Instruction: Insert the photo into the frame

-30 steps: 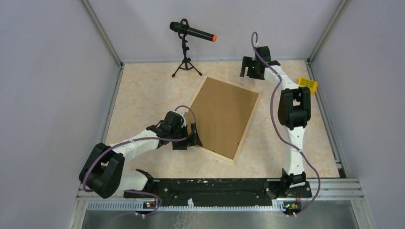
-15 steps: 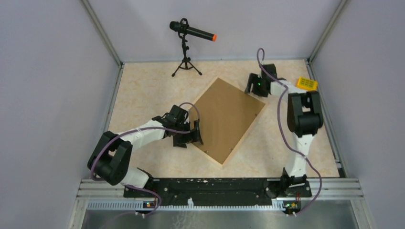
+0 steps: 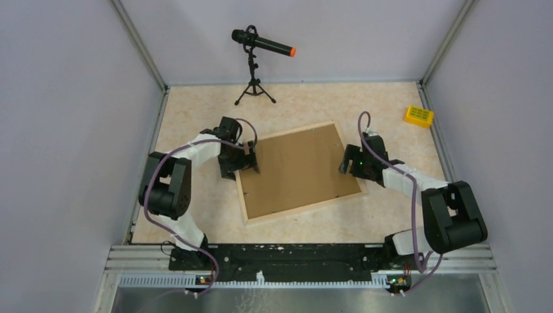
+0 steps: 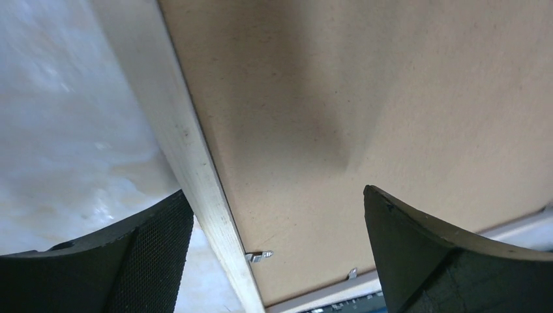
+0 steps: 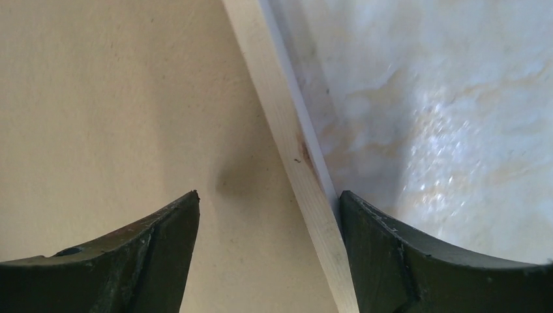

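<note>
pale wood frame (image 3: 305, 208) is lying flat, back side up, approx mid-table (image 3: 195, 124). thin light rails are running round a plain brown backing board (image 3: 297, 169), w/ small metal clips (image 4: 259, 255) showing at one corner. left gripper (image 3: 246, 164) is straddling the left rail, fingers spread wide. right gripper (image 3: 347, 167) is straddling the right rail, fingers apart, pinching nothing.

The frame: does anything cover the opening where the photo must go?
Yes. The brown backing board fills the frame from rail to rail, with metal tabs at its edge. The photo is not in view.
</note>
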Motion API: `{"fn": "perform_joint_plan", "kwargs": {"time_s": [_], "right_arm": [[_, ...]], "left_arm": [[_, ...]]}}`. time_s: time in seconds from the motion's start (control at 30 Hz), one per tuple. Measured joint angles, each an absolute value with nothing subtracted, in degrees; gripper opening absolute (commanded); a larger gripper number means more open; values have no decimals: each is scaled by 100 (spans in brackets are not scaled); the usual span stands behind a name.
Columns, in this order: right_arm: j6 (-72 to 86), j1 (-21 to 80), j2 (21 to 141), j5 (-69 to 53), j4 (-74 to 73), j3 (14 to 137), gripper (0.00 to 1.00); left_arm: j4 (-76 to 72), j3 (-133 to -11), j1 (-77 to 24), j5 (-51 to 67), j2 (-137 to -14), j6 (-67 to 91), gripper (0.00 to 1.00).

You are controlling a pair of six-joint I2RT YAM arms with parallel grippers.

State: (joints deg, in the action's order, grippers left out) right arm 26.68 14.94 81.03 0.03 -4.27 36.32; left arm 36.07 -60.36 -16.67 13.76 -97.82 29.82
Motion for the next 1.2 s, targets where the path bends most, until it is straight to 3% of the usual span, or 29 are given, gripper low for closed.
{"fn": "perform_joint_plan", "kwargs": {"time_s": [0.17, 0.37, 0.57, 0.73, 0.9, 1.2], "right_arm": [[2858, 1684, 7708, -78, -1087, 3599, 90], [2438, 1686, 7970, -32, -1632, 4449, 90], [2038, 1601, 8718, -5, -1594, 5428, 90], [1793, 1546, 9207, 198, -1702, 5721, 83], [1601, 1544, 9754, 235, -1712, 5942, 66], [1577, 1520, 10506, 451, -1658, 6608, 63]], "left_arm": [[3730, -6772, -1610, 1004, -10252, 2617, 99], [4056, -7428, -1686, 790, -10280, 2147, 99], [4224, -7271, -1686, 631, -9795, 1658, 99], [4077, -6845, -1686, 755, -9642, 1568, 98], [4016, -6678, -1686, 886, -9668, 1505, 97], [3708, -6490, -1686, 1232, -9668, 1507, 96]]}}
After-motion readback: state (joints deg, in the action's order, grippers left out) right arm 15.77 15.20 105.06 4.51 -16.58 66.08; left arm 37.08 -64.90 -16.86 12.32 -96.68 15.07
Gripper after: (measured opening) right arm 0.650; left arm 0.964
